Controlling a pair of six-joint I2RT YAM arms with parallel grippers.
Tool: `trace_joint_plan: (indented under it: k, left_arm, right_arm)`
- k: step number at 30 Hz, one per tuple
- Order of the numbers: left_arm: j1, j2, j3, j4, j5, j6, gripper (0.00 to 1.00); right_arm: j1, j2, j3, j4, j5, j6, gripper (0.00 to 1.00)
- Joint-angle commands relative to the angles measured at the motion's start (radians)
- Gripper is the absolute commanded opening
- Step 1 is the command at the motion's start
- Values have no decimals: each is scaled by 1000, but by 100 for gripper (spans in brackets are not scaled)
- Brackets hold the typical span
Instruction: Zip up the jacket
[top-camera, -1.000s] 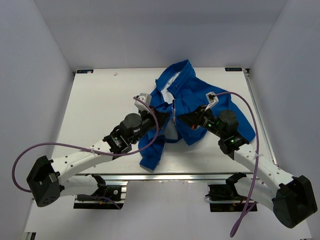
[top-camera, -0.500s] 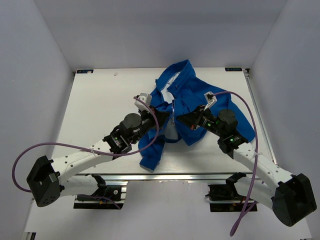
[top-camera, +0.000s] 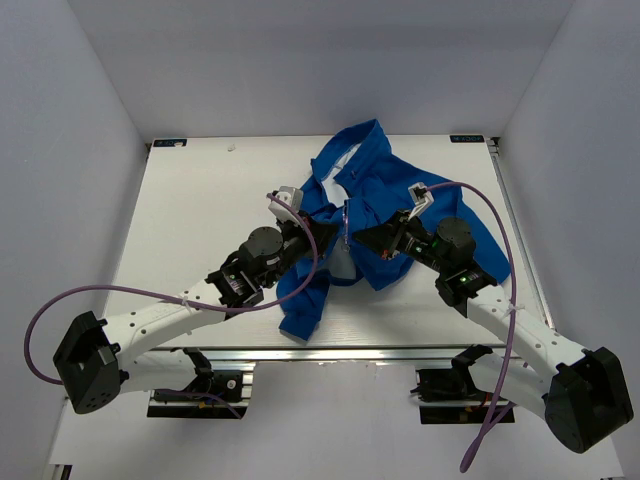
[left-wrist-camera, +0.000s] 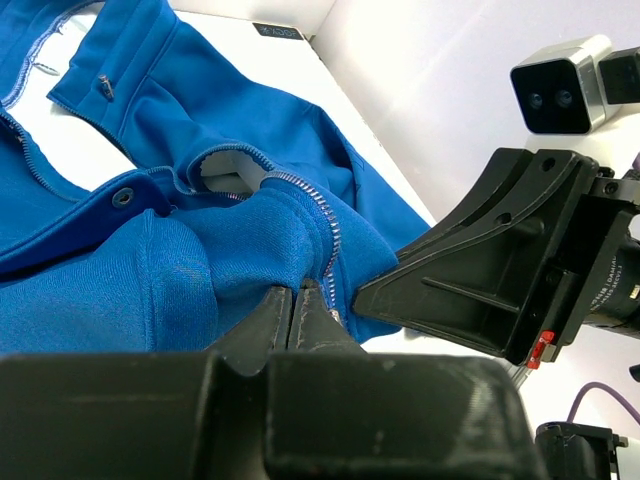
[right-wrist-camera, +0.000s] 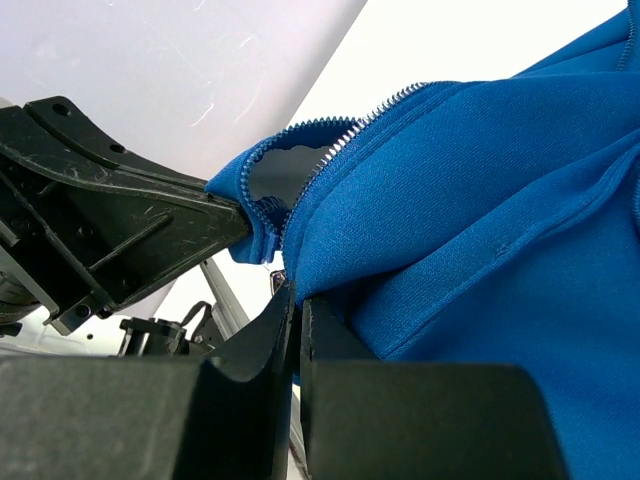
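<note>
The royal-blue jacket (top-camera: 375, 180) lies crumpled at the middle and back of the white table, its front open and white lining showing. My left gripper (top-camera: 335, 235) is shut on the jacket's left front edge by the zipper teeth (left-wrist-camera: 325, 225), shown close up in the left wrist view (left-wrist-camera: 297, 295). My right gripper (top-camera: 352, 238) faces it from the right, almost touching it. In the right wrist view (right-wrist-camera: 297, 300) it is shut on the jacket's other front edge (right-wrist-camera: 450, 230), where a small metal zipper piece (right-wrist-camera: 277, 285) shows at the fingertips.
A sleeve (top-camera: 305, 300) hangs toward the table's near edge (top-camera: 330, 350). Purple cables (top-camera: 490, 215) loop off both arms. White walls stand on three sides. Small black markers (top-camera: 168, 142) sit at the back corners.
The right gripper has crept a little left toward the left gripper, carrying its jacket edge with it. The left arm holds still.
</note>
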Motion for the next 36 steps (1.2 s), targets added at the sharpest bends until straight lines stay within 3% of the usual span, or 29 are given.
trace_joint_plan:
  k: [1,36]
  left_arm:
    - [-5,-17,-6,39,-8,7,0]
    - [-5,-56,-79,123,85,-31,0]
  right_arm:
    - [0,-27,52,46,-24,0,0]
    - [0,-14,1,138,19,71,0]
